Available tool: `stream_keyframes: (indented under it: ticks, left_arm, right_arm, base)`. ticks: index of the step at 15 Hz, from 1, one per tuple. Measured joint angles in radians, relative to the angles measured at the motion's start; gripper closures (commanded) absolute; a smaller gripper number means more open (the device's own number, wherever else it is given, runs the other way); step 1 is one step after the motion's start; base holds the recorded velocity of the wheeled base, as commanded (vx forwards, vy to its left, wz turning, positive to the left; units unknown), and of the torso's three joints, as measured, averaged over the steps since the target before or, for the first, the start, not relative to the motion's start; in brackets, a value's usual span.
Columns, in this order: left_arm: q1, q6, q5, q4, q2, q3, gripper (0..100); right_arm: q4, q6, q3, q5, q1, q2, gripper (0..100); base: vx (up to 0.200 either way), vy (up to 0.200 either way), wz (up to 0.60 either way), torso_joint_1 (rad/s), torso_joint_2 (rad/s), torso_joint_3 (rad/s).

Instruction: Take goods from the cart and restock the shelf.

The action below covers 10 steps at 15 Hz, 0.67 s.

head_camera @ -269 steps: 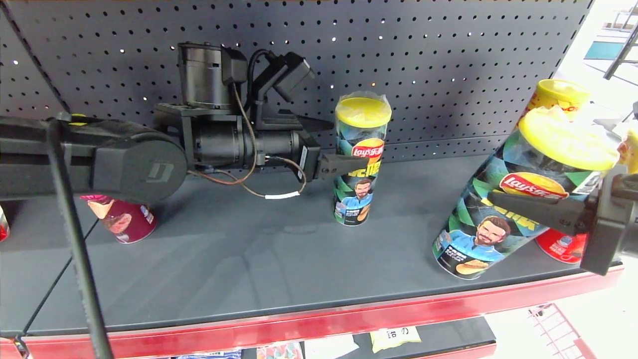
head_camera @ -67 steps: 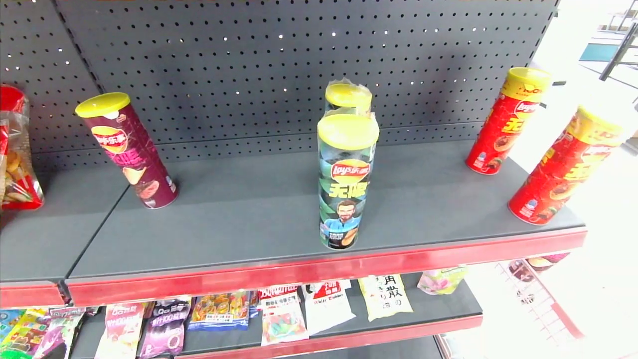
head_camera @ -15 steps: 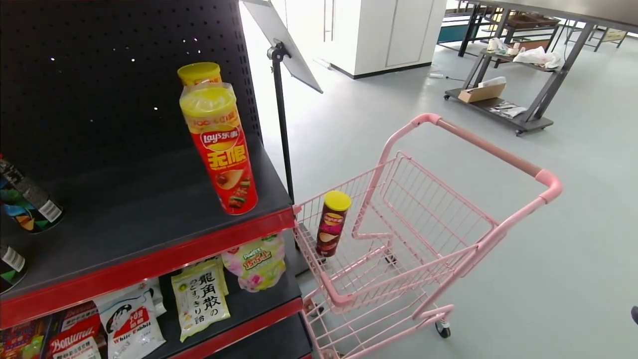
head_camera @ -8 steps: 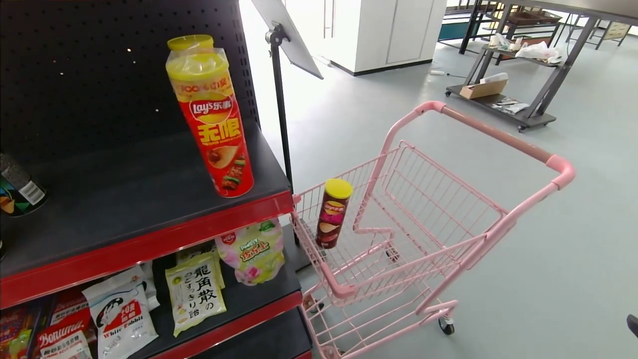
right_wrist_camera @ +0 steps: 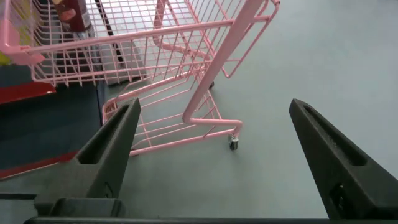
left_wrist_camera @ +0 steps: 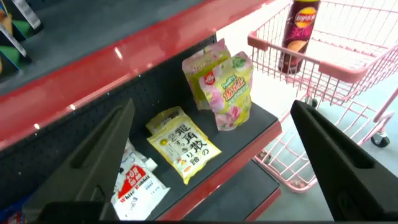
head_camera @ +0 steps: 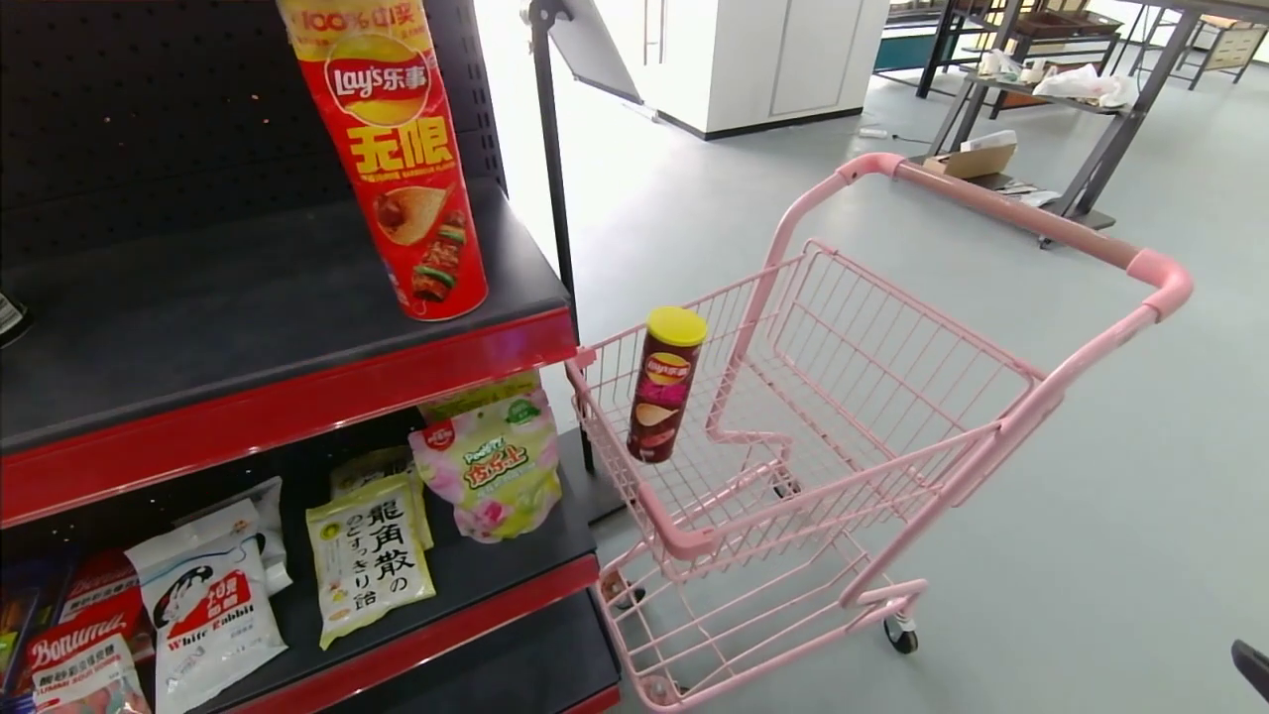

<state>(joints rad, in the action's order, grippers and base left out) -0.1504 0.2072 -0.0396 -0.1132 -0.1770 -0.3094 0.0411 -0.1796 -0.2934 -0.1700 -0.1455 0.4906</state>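
Plainly, the left gripper [left_wrist_camera: 211, 106] and right gripper [right_wrist_camera: 214, 102] gape wide, empty; the upright can [head_camera: 662, 387] in the cart [head_camera: 684, 540] could topple if a careless approach clips it.

A white cabinet [head_camera: 773, 59] stands beyond, near what seems a cardboard box [head_camera: 972, 160].

Pink coated wire cart [head_camera: 892, 357]; glossy chip can [head_camera: 664, 397]; matt shelf [head_camera: 198, 307]

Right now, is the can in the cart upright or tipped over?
Upright: the can stands on its base in the pink cart, yellow lid on top.
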Motion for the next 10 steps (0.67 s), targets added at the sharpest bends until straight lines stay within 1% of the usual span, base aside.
stream_keyframes:
  ticks: [3,4,6,7,9,10]
  left_arm:
    - [0.003,0.0,0.004,0.002,-0.001,-0.001,0]
    - [0.003,0.0,0.008,0.002,-0.002,-0.002,0]
    - [0.003,-0.003,0.035,0.002,-0.005,-0.004,0]
    - [0.003,-0.005,0.055,0.003,-0.007,-0.01,0]
    - [0.003,-0.013,0.067,0.003,-0.009,-0.019,0]
    - [0.003,-0.031,0.067,0.003,-0.007,-0.021,0]
  right_arm:
    - [-0.01,-0.002,-0.023,-0.003,0.002,0.055,0]
    - [-0.018,0.0,-0.051,-0.005,0.006,0.091,0]
    - [-0.044,0.008,-0.133,-0.009,0.03,0.204,0]
    - [-0.071,0.024,-0.183,-0.01,0.055,0.285,0]
    - [-0.161,0.062,-0.276,-0.017,0.121,0.452,0]
    - [-0.206,0.075,-0.325,-0.04,0.176,0.544,0]
  base:
    - [0.0,0.0,0.0,-0.026,0.09,0.07]
    - [0.0,0.0,0.0,0.0,0.0,0.0]
    - [0.0,0.0,0.0,0.0,0.0,0.0]
    - [0.0,0.0,0.0,0.0,0.0,0.0]
    - [0.0,0.0,0.0,0.0,0.0,0.0]
    - [0.0,0.0,0.0,0.0,0.0,0.0]
